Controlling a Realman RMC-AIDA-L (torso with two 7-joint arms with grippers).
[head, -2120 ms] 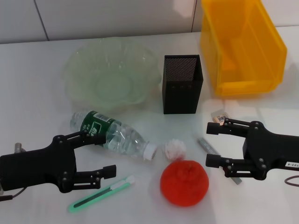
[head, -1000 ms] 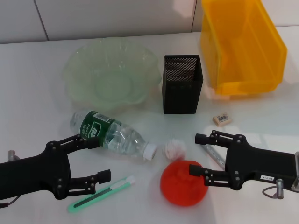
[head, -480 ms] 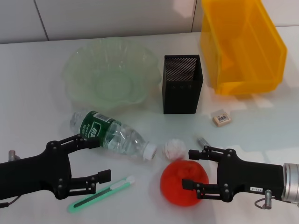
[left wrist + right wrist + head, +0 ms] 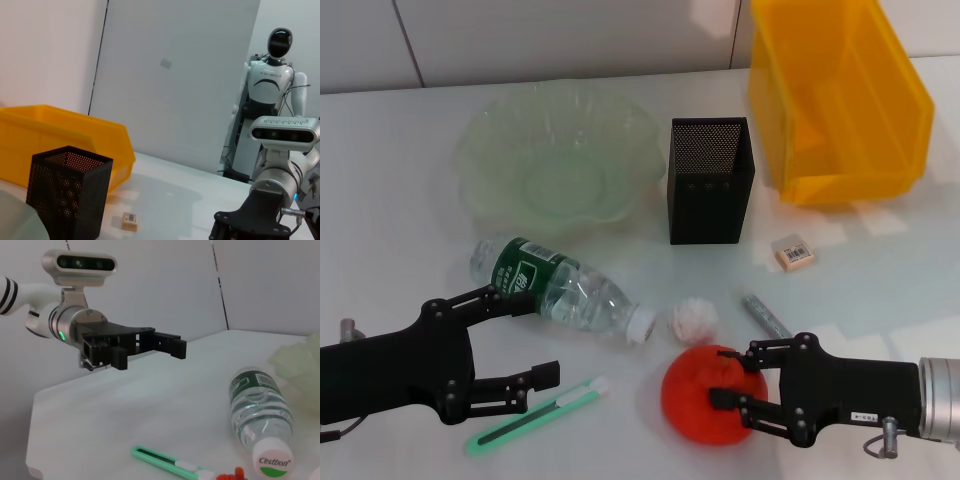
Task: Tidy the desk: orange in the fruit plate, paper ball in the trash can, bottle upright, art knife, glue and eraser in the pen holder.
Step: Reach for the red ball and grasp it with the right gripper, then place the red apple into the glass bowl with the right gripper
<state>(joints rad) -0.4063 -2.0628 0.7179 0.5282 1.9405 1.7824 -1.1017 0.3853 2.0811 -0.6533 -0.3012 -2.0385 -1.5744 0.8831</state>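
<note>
- Our right gripper (image 4: 738, 375) is low at the near edge of the table (image 4: 400, 180), jaws closing on the top of the orange (image 4: 705, 392), one finger on either side.
- The orange sits just in front of the paper ball (image 4: 693, 318), well short of the fruit plate (image 4: 558, 160).
- Our left gripper (image 4: 525, 340) hovers open between the lying bottle (image 4: 560, 288) and the art knife (image 4: 535, 413).

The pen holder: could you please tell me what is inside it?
The pen holder shows only dark mesh walls through its open top; no tool sticks out. Its floor is hidden in shadow.
</note>
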